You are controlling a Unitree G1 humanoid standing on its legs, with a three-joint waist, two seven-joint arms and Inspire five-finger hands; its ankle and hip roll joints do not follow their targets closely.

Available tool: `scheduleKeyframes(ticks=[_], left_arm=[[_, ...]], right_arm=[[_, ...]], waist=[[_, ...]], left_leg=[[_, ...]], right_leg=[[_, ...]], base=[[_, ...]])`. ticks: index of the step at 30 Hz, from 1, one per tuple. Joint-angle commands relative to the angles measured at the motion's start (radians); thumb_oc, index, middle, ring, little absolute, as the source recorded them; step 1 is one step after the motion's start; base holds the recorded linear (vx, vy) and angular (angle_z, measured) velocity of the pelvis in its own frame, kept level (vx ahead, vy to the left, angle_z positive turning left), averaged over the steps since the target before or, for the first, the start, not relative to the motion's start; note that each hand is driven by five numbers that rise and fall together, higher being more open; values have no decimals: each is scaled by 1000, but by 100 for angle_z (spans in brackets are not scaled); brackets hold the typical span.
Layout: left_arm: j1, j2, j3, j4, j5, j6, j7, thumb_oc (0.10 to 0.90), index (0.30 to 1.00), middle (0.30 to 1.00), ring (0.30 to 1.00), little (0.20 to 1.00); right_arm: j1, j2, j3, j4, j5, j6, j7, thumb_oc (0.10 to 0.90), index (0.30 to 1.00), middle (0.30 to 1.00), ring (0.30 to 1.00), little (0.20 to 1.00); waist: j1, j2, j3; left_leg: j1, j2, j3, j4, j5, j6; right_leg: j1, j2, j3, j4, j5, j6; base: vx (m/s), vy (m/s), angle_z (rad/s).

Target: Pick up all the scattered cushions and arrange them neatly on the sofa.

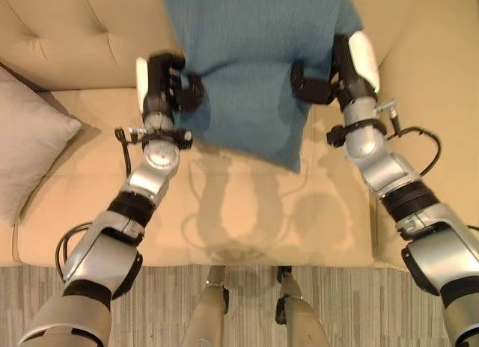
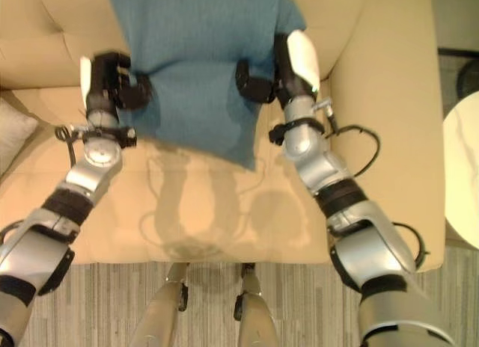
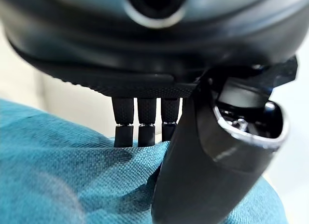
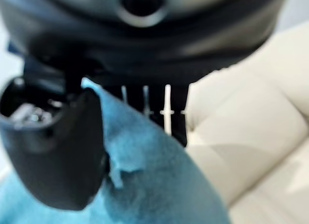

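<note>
A teal blue cushion [image 1: 251,70] hangs above the beige sofa seat [image 1: 224,205], held between both hands against the tufted backrest. My left hand [image 1: 171,84] pinches its left edge, thumb and fingers closed on the cloth [image 3: 72,180]. My right hand [image 1: 329,78] clamps the right edge, and the blue fabric [image 4: 159,180] is squeezed between its thumb and fingers. The cushion's lower corner points down toward the seat. A light grey cushion [image 1: 26,145] leans at the sofa's left end.
The sofa's right armrest [image 2: 389,100] rises beside my right arm. A white round table [image 2: 462,175] stands past it on the right. Grey striped floor [image 1: 247,309] runs along the sofa's front edge.
</note>
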Motion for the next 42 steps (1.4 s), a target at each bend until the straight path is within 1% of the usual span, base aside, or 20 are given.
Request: scheduleKeyframes(ticks=[1,4,8,9,12,13,14,15,16,17,18,22,28,32,34,37,38,40,41,42], left_arm=[[-210,50,35,55,8,-158,101,400,300,300,300,300],[-248,46,14,98,-5,-150,95,400,300,300,300,300],[-268,45,-42,197,63,-109,87,400,300,300,300,300],[-269,44,-42,198,63,-109,87,400,300,300,300,300],[-271,36,-94,325,119,-46,58,400,300,300,300,300],[-267,34,-109,362,138,-33,40,400,300,300,300,300],[-261,30,-122,399,144,-18,19,424,335,335,335,335],[-242,22,-117,419,140,-3,9,557,535,535,535,535],[-208,-2,-98,430,108,-1,-9,800,900,900,900,900],[-136,-42,-51,405,-1,-22,-55,800,900,900,900,900],[-87,-57,-23,410,-45,-24,-80,800,900,900,900,900],[29,-76,19,479,-123,0,-174,800,900,900,900,900],[144,-68,53,559,-166,46,-278,800,900,900,900,900],[189,-68,84,555,-186,51,-294,800,900,900,900,900],[245,-51,125,486,-224,29,-297,800,900,900,900,900],[367,-24,174,289,-108,0,-239,800,900,900,900,900],[446,-38,226,226,-90,-6,-232,800,900,900,900,900],[548,-62,288,171,-93,-7,-231,800,900,900,900,900],[604,-83,321,153,-98,-3,-228,800,900,900,900,900],[610,-81,319,149,-97,-2,-227,800,900,900,900,900]], right_arm=[[-298,-74,40,60,-21,-62,-155,400,300,300,300,300],[-370,-92,110,132,-12,-57,-146,400,300,300,300,300],[-443,-119,206,253,-12,-62,-164,400,300,300,300,300],[-445,-119,208,256,-11,-63,-164,400,300,300,300,300],[-445,-102,211,352,42,-60,-131,400,300,300,300,300],[-439,-93,197,382,91,-65,-112,580,571,571,571,571],[-439,-87,199,409,112,-61,-99,800,900,900,900,900],[-441,-80,193,437,143,-55,-85,800,900,900,900,900],[-437,-77,182,440,180,-51,-67,800,900,900,900,900],[-423,-81,149,442,237,-42,-65,800,900,900,900,900],[-406,-80,123,432,271,-43,-65,800,900,900,900,900],[-347,-81,85,397,276,-30,-41,800,900,900,900,900],[-284,-64,-15,406,305,-23,-50,800,900,900,900,900],[-247,-64,-81,386,304,-19,-79,800,900,900,900,900],[-172,-78,-172,298,281,-20,-137,800,900,900,900,900],[30,-82,-399,118,197,-39,-270,800,900,900,900,900],[162,-60,-521,44,169,-50,-324,800,900,900,900,900],[344,25,-651,-36,196,-72,-330,800,900,900,900,900],[449,78,-696,-87,207,-75,-312,800,900,900,900,900],[459,82,-700,-96,205,-72,-312,800,900,900,900,900]], waist=[[-3,-20,-50],[-1,-20,-48],[5,-25,-50],[5,-25,-50],[8,-32,-59],[8,-33,-61],[9,-34,-63],[10,-34,-65],[13,-35,-65],[16,-34,-63],[17,-33,-61],[13,-31,-71],[3,-21,-87],[0,-14,-93],[-3,-8,-98],[-2,2,-105],[-6,4,-115],[-14,5,-127],[-20,2,-139],[-19,1,-142]], left_leg=[[-60,31,67,-1,-16,-94],[-93,32,70,-1,-7,-98],[-139,30,63,-1,3,-103],[-140,30,63,-1,3,-103],[-151,26,55,-1,7,-101],[-154,25,54,-1,8,-101],[-155,25,54,-1,8,-101],[-157,24,53,-1,8,-101],[-157,23,52,-1,8,-101],[-150,23,53,-1,6,-100],[-144,23,53,-1,6,-100],[-98,25,51,-1,-3,-98],[-30,27,58,-1,-24,-92],[-16,29,60,-1,-25,-91],[0,28,59,-1,-32,-88],[33,24,56,-1,-50,-82],[63,24,58,-1,-69,-78],[96,24,61,-1,-84,-71],[117,25,63,-1,-93,-67],[116,25,62,-1,-89,-67]], right_leg=[[-18,-64,-11,75,-60,75],[-48,-64,-7,64,-48,78],[-80,-61,-9,35,-27,87],[-81,-61,-9,35,-27,87],[-90,-63,-9,22,-15,89],[-92,-64,-9,19,-13,90],[-94,-64,-8,17,-9,90],[-95,-64,-9,14,-9,90],[-95,-63,-8,13,-9,89],[-89,-62,-9,12,-13,86],[-84,-61,-9,11,-15,85],[-43,-56,-11,12,-25,82],[10,-54,-7,19,-37,72],[24,-52,-7,18,-39,69],[41,-52,-9,18,-46,67],[73,-53,-11,17,-62,64],[104,-54,-15,18,-80,62],[138,-55,-16,16,-91,59],[158,-55,-17,16,-97,59],[158,-55,-17,15,-93,60]], base=[[-21,-5,-5],[-8,-8,-4],[3,-14,17],[20,-40,-35],[31,-47,-26],[31,-27,10],[33,-16,30],[39,-16,27],[49,-12,4],[47,-4,-8],[0,0,0],[20,6,-1],[26,6,-2],[9,7,-1],[31,-1,-5],[52,-3,2],[115,-7,7],[110,-6,11],[56,6,11],[83,5,1]])
